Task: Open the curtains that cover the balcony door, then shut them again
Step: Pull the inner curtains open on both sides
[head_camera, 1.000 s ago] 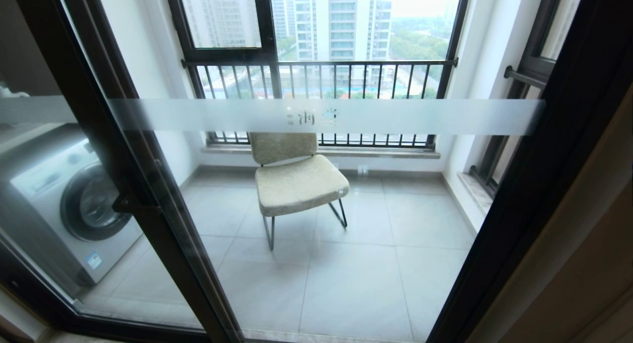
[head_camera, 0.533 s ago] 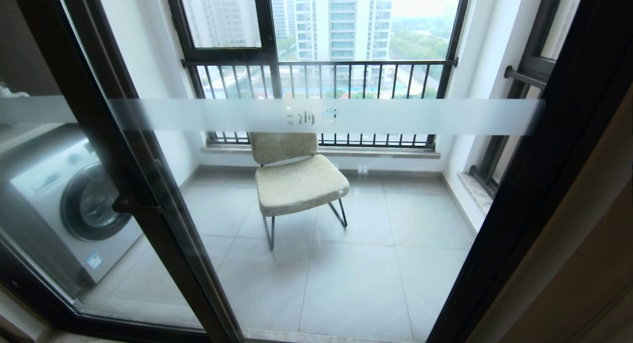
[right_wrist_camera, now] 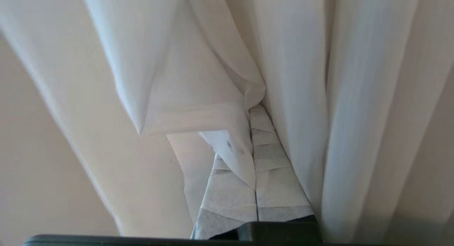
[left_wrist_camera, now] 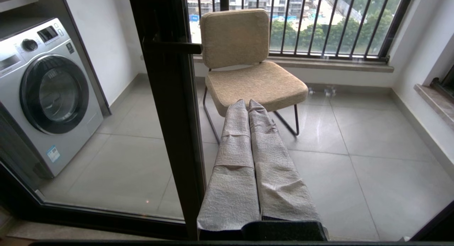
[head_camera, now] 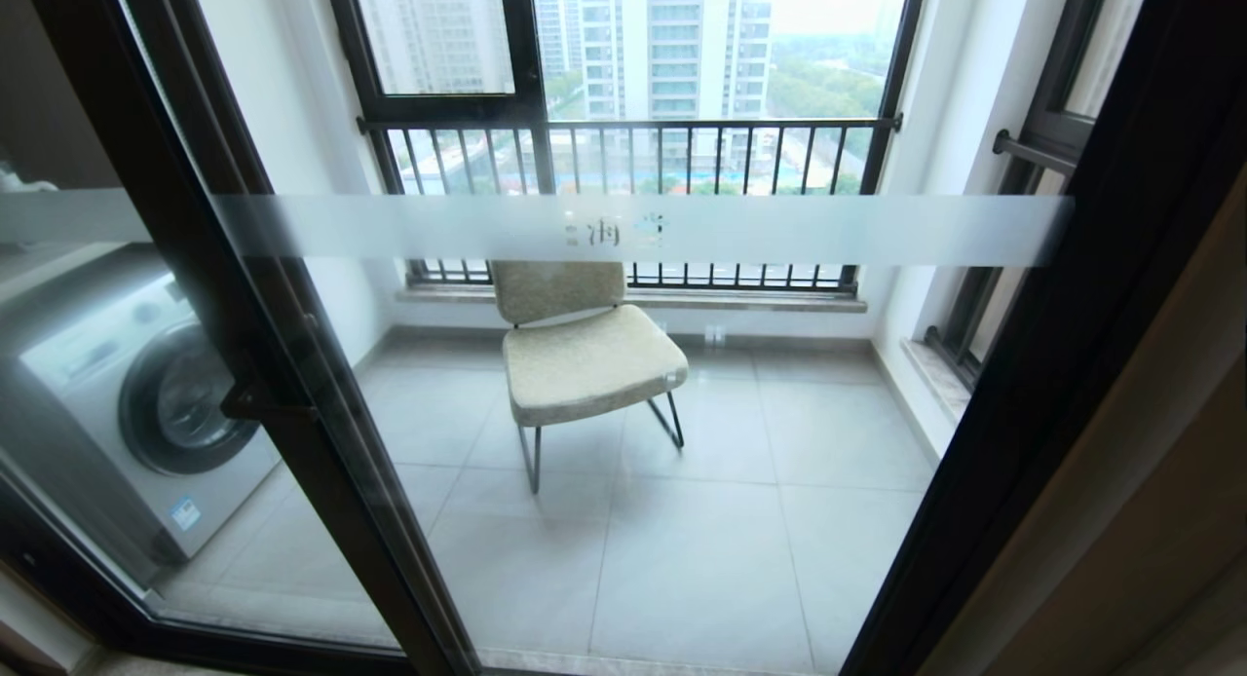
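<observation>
One chair stands on the balcony floor, one washing machine at its left edge, and one frosted band crosses the balcony door.

High-rise apt balcony w/ washing machine, chair, railing, tower blocks outside

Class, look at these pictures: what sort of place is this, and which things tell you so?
Probably a flat's enclosed balcony, high up, seen through a black-framed sliding glass balcony door. Clues: a silver front-loading washing machine, a beige cushioned chair with thin metal legs, and a black-barred railing with tower blocks beyond.
</observation>
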Controlling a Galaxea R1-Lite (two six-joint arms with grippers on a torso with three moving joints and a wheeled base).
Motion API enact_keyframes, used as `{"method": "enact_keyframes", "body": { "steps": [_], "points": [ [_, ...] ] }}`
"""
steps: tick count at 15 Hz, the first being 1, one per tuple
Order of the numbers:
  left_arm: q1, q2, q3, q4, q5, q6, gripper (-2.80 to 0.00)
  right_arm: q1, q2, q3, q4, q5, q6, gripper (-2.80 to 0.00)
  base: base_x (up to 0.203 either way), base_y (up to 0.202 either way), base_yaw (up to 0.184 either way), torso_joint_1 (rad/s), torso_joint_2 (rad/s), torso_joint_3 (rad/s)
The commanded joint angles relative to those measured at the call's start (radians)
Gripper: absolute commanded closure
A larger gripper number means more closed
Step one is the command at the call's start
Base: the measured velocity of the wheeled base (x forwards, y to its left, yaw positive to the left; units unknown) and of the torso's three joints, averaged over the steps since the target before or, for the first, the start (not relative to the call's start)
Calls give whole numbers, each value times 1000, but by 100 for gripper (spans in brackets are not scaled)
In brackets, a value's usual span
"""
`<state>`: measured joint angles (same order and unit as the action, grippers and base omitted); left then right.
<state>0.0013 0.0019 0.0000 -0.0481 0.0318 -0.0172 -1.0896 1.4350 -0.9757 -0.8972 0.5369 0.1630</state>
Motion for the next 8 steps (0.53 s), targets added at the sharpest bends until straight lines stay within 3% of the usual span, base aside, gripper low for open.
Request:
{"method": "enact_keyframes", "body": {
  "steps": [1,8],
  "points": [
    [0,0,0,1,0,0,0,0,-45,45,-5,27,1,0,0,0,0,0,0,0],
    [0,0,0,0,0,0,0,0,-68,78,1,60,3,0,0,0,0,0,0,0]
  ]
}}
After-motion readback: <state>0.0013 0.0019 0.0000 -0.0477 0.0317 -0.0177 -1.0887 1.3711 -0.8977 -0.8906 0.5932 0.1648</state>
